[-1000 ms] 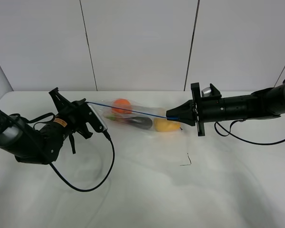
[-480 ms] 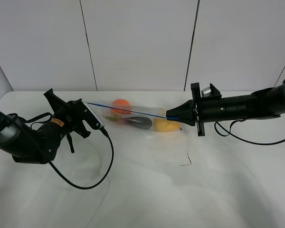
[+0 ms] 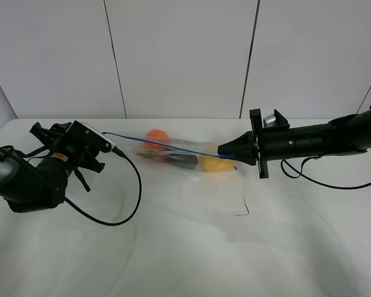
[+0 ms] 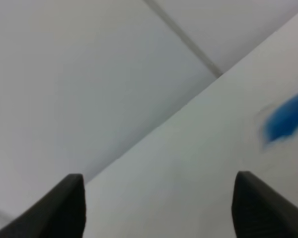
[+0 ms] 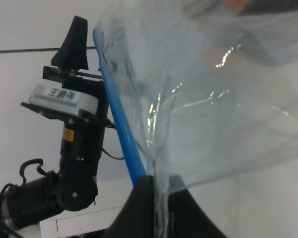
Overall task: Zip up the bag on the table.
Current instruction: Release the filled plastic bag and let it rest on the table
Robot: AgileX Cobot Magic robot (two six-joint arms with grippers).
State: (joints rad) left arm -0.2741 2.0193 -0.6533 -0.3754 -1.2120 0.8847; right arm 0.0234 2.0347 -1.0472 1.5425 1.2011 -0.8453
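So the bag (image 3: 179,156) sits on the table (image 3: 185,247) toward 12 o'clock, with its blue zipper strip (image 3: 164,145) slightly bowed. The right gripper (image 3: 226,150) is at the bag's 3 o'clock end, fingers clamped on the strip's corner, arm stretched out level. The left gripper (image 3: 49,129) is off at 9 o'clock, past the strip's other end, fingers (image 4: 72,198) spread with nothing between them, arm hunched low.
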